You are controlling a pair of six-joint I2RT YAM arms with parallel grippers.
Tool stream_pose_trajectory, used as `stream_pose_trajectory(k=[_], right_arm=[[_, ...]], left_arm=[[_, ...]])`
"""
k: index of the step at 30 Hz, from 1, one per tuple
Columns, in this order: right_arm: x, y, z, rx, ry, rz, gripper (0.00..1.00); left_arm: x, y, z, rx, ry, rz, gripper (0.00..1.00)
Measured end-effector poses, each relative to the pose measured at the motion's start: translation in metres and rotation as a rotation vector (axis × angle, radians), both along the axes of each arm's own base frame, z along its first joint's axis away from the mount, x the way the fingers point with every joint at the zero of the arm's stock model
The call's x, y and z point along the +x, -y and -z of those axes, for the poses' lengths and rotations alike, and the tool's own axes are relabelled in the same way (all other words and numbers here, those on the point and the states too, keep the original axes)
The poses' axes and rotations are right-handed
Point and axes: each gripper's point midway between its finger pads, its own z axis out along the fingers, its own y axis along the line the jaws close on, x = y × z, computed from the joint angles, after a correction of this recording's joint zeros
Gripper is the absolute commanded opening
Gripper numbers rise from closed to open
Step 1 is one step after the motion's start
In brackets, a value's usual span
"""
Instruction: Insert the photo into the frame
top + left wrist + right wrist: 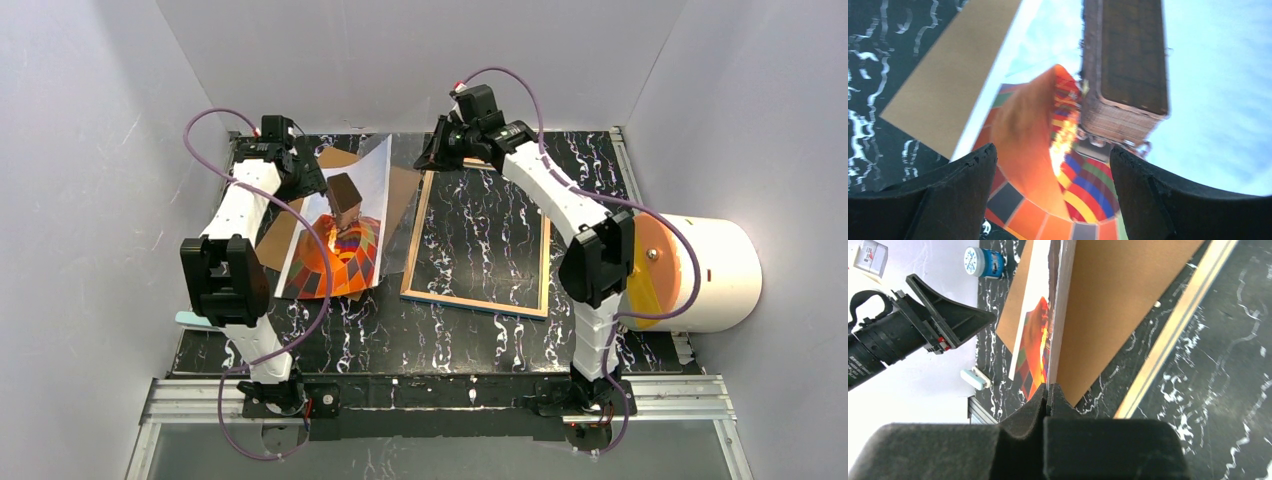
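Right end effector (1049, 392) pinches the clear sheet by its edge, left of the frame (478, 305); our left end effector (1052, 150) gapes empty. Next we swing the clear sheet over the frame.

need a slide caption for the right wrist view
Right gripper pinching the clear sheet by its edge, brown backing board behind it, the frame alongside.

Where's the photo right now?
Top view: the photo sits left of the frame, over the brown backing board, not held by the right end effector.

brown backing board (1128, 300), white cylinder (715, 265), black marbled table (480, 330)
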Motion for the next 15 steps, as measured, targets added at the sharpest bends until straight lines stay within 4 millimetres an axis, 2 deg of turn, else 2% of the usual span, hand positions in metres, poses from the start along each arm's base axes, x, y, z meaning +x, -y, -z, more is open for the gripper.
stream_pose_trajectory(k=[4, 8, 11, 13, 15], right_arm=[[-0.01, 0.019, -0.018, -0.048, 0.028, 0.03, 0.01], [-0.024, 0.042, -0.051, -0.057, 0.086, 0.061, 0.01], [-0.04, 0.063, -0.071, -0.058, 0.117, 0.084, 0.01], [-0.049, 0.074, -0.079, -0.06, 0.129, 0.103, 0.01], [-0.059, 0.087, -0.081, -0.07, 0.131, 0.13, 0.01]], left_arm=[[-0.001, 0.021, -0.005, -0.108, 0.0, 0.058, 0.82], [-0.007, 0.045, -0.019, -0.229, 0.022, 0.129, 0.85], [-0.013, 0.066, -0.049, -0.303, 0.099, 0.196, 0.85], [-0.02, 0.08, -0.072, -0.328, 0.16, 0.249, 0.87], [-0.03, 0.104, -0.1, -0.325, 0.242, 0.341, 0.88]])
